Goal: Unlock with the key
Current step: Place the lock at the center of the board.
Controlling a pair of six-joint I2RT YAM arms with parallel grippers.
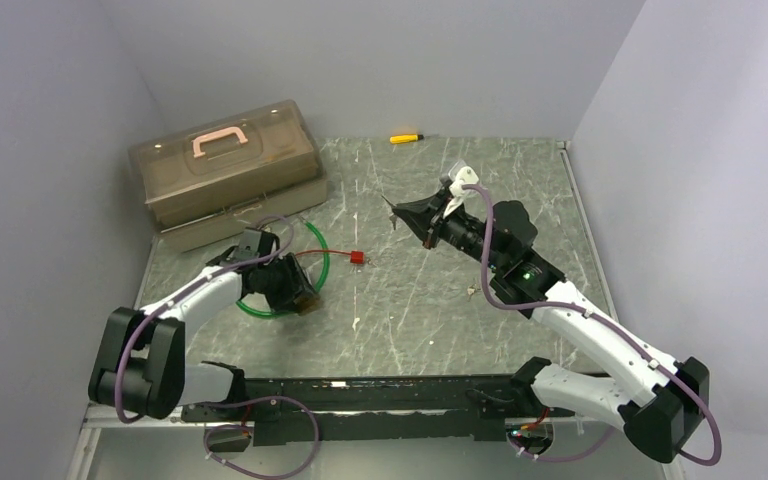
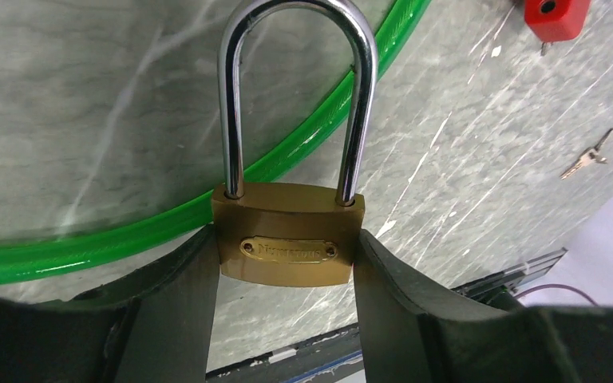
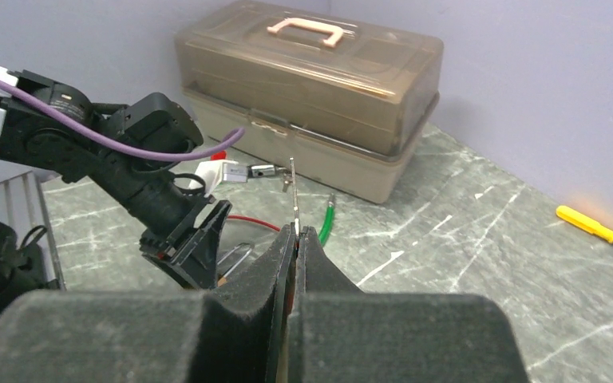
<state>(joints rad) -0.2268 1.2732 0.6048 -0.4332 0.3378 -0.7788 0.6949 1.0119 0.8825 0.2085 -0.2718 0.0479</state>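
A brass padlock (image 2: pixel 287 235) with a steel shackle (image 2: pixel 235 104) sits between the fingers of my left gripper (image 2: pixel 286 241), which is shut on its body. The shackle is above a green cable (image 2: pixel 88 247). In the top view the left gripper (image 1: pixel 300 295) is low over the table by the green cable ring (image 1: pixel 322 262). My right gripper (image 3: pixel 296 235) is shut on a small silver key (image 3: pixel 294 195), whose blade sticks up from the fingertips. It hangs above mid-table (image 1: pixel 397 210), apart from the left gripper (image 3: pixel 195 239) and to its right.
A brown toolbox (image 1: pixel 225 170) with a pink handle stands at the back left. A yellow screwdriver (image 1: pixel 406 138) lies at the far edge. A red tag (image 1: pixel 356 258) on a red wire lies near the cable. Another small key (image 1: pixel 473 291) lies on the marble table.
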